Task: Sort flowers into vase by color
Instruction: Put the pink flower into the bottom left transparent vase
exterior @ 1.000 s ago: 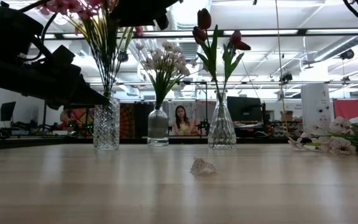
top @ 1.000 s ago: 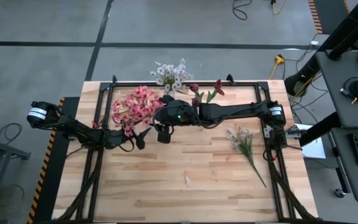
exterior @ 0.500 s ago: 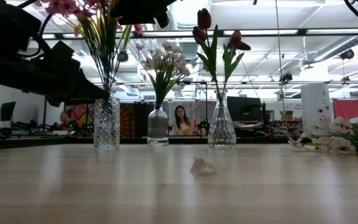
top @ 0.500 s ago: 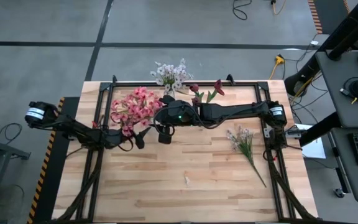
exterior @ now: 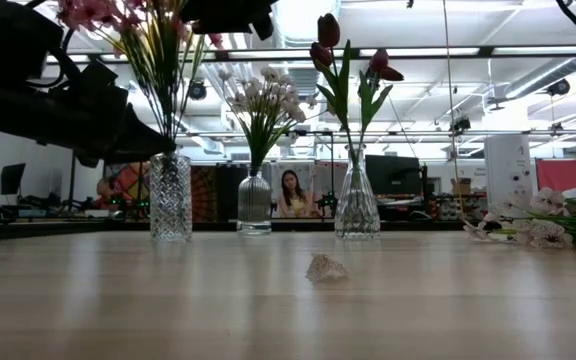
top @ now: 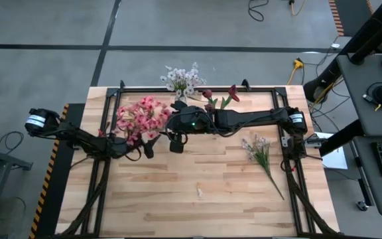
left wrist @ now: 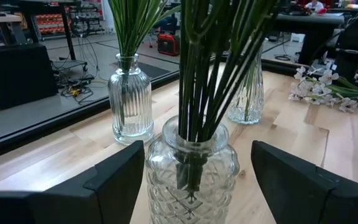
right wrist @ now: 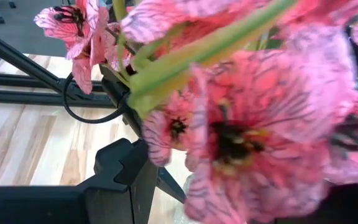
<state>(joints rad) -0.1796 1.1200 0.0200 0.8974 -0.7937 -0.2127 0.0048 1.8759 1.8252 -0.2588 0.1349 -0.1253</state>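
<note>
Overhead and desk-level views of a wooden desk (top: 197,212) with three glass vases in a row near its upper edge.

Pink flowers (top: 140,118): a bunch standing in the cut-glass vase (exterior: 171,196), leftmost of the three in the low view. Their green stalks run near upright, long axis vertical, fanning slightly outward toward the blooms at the top left of that frame. The left wrist view shows the stalks gathered in the vase neck.

Small white-lilac blossoms (exterior: 260,93): upright in the ribbed middle vase (exterior: 254,204), heads spreading upward.

Dark red tulip-like blooms (exterior: 328,30): upright in the flared right vase (exterior: 356,202), long axis vertical.

Loose white-lilac stem (top: 262,159): lying flat on the desk at the right of the high view, long axis diagonal, blossoms toward the upper left and the stalk end toward the lower right.

Left gripper (top: 148,147): at the left centre of the high view, low beside the cut-glass vase; its fingers (left wrist: 114,180) stand wide apart on either side of the vase, and contact with the glass cannot be told.

Right gripper (top: 176,141): near the pink blooms at the centre of the high view. Its wrist view is filled with pink petals, and whether its fingers grip a stalk cannot be told.

A small pale scrap (exterior: 326,268) lies on the desk in the middle foreground. A person (exterior: 292,193) is visible in the room beyond.
</note>
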